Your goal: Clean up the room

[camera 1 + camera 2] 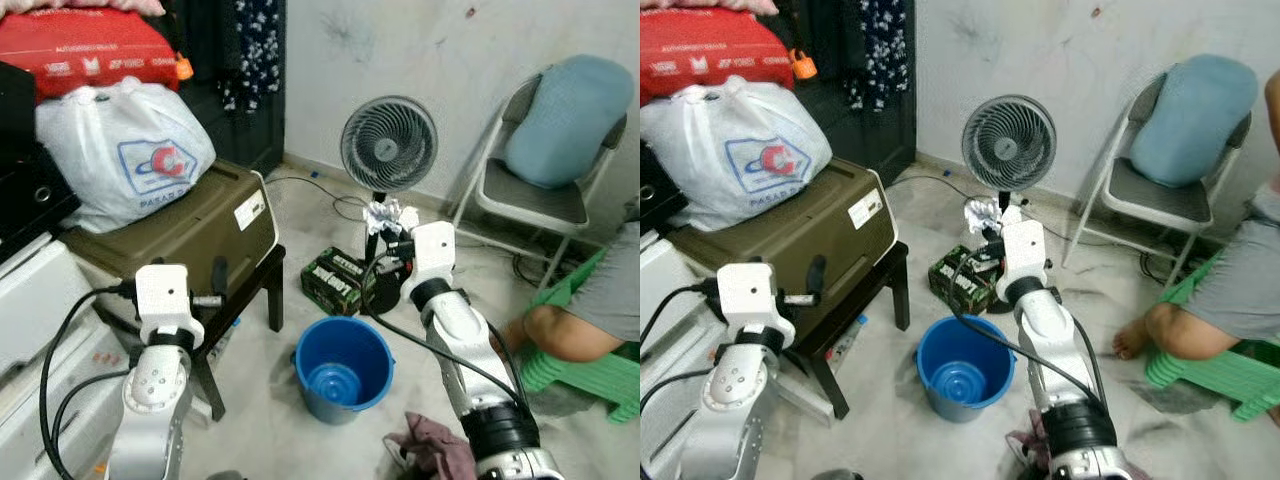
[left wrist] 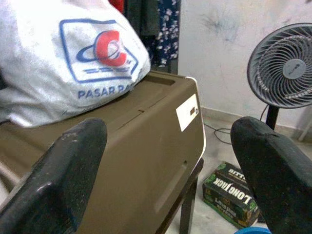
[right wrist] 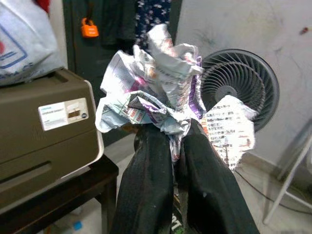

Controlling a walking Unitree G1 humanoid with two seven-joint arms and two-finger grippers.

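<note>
Big olive box (image 1: 190, 225) sits on a dark stand (image 1: 245, 300) at the left, white bag (image 1: 120, 150) piled on top. A folding chair (image 1: 535, 200) stands against the wall with a blue cushion (image 1: 570, 115) on it. Fan (image 1: 388, 145) stands on the floor behind the blue bucket (image 1: 343, 368). The right pincer (image 1: 392, 232) is raised above and beyond that bucket, fingers clamped tight on a crumpled paper wad (image 3: 163, 92). The left pincer (image 2: 165, 161), fingers spread wide and holding nothing, points at the box. A rag (image 1: 435, 445) lies on the floor by the right arm.
</note>
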